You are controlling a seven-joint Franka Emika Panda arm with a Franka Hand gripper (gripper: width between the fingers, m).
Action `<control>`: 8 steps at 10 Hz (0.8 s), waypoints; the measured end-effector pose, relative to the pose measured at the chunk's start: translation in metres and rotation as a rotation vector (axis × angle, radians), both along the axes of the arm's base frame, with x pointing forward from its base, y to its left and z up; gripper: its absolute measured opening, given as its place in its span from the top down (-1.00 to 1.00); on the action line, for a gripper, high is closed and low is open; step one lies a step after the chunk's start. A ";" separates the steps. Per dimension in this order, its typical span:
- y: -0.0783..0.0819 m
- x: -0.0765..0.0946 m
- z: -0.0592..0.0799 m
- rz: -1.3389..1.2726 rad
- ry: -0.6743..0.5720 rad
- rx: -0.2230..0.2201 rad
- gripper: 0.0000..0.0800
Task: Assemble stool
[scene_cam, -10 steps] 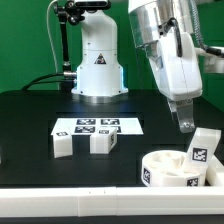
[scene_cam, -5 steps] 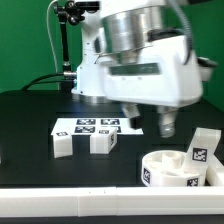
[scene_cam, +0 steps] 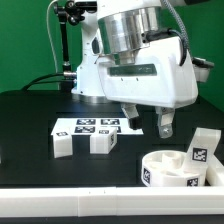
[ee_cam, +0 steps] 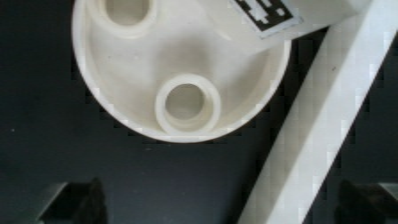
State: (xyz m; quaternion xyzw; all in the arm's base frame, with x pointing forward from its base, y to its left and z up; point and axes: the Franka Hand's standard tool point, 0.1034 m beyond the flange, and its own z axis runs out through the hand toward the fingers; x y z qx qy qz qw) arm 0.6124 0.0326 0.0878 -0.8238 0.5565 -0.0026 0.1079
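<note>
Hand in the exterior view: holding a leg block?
No, the hand is open with nothing between its fingers; two leg blocks sit on the table.

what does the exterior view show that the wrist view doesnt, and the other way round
Only the exterior view: the flat white marker board and the two small chunky white plastic leg blocks at its near edge.
Only the wrist view: the oval holes in the seat's flat face, seen from above.
Both: the round white plastic seat disc and the open end effector, with nothing between its fingers.
</note>
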 end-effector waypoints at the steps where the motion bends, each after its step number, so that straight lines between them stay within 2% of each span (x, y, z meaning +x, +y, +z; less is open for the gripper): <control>1: 0.000 0.000 0.000 0.001 0.000 0.000 -0.62; 4: -0.015 -0.005 -0.002 0.293 0.018 -0.055 -0.62; 5: -0.019 -0.004 -0.002 0.442 0.005 -0.088 -0.62; 8: -0.020 -0.004 -0.003 0.626 -0.022 -0.107 -0.62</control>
